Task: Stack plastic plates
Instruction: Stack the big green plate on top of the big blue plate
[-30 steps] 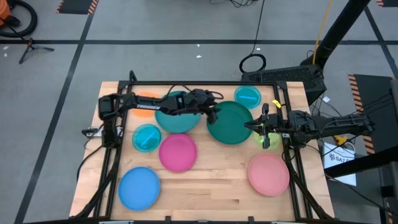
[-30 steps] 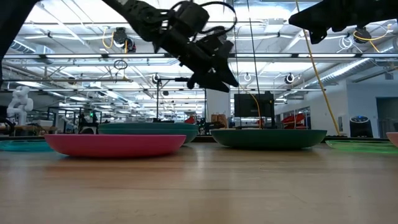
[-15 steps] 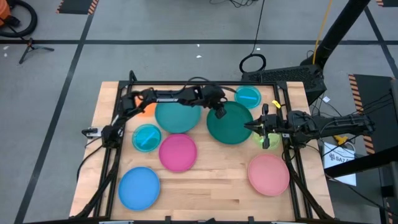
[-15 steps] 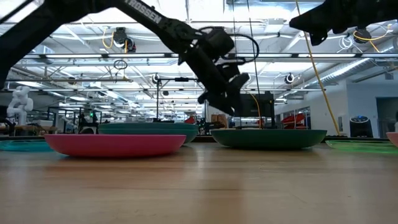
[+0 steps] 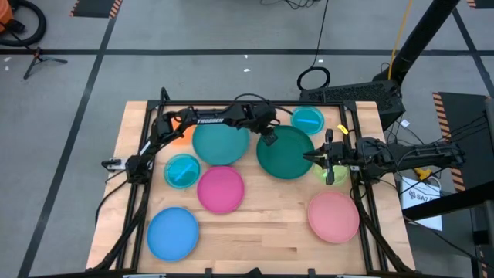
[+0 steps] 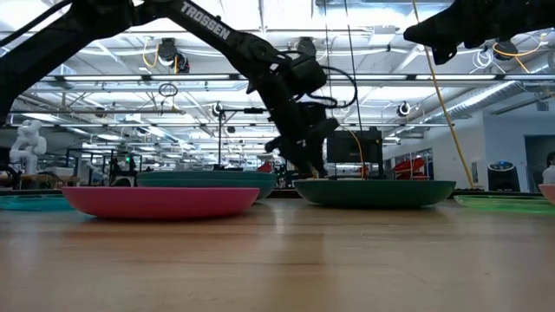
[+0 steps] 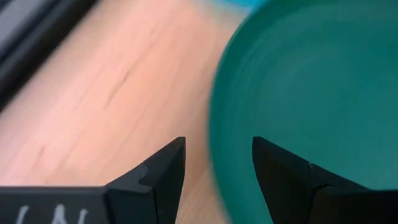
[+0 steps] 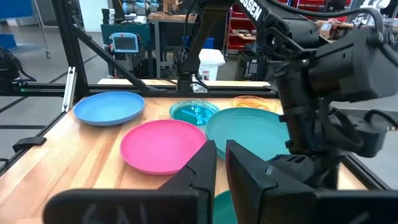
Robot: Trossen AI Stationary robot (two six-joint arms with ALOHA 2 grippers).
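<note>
The large dark green plate (image 5: 292, 156) lies flat on the table right of centre, next to the large teal plate (image 5: 220, 144). My left gripper (image 5: 270, 140) points steeply down, open, over the dark green plate's left rim (image 7: 214, 146). One finger (image 7: 165, 171) stands over bare wood outside the rim. The other finger (image 7: 280, 177) stands over the plate's inside, and no touch shows. My right gripper (image 5: 314, 157) waits shut and level, high above that plate's right rim and the lime plate (image 5: 333, 174).
More plates lie flat on the wood: magenta (image 5: 221, 189), blue (image 5: 173, 233), pink (image 5: 333, 216), two small cyan ones (image 5: 183, 171) (image 5: 308, 120), and an orange one (image 5: 182, 128) partly under my left arm. Black frame rails border the table's sides.
My left gripper has come down toward the dark green plate's left rim, moving slightly toward the table's back edge. It has tipped from a shallow slant to steeply downward and has stayed open. No plate has moved.
</note>
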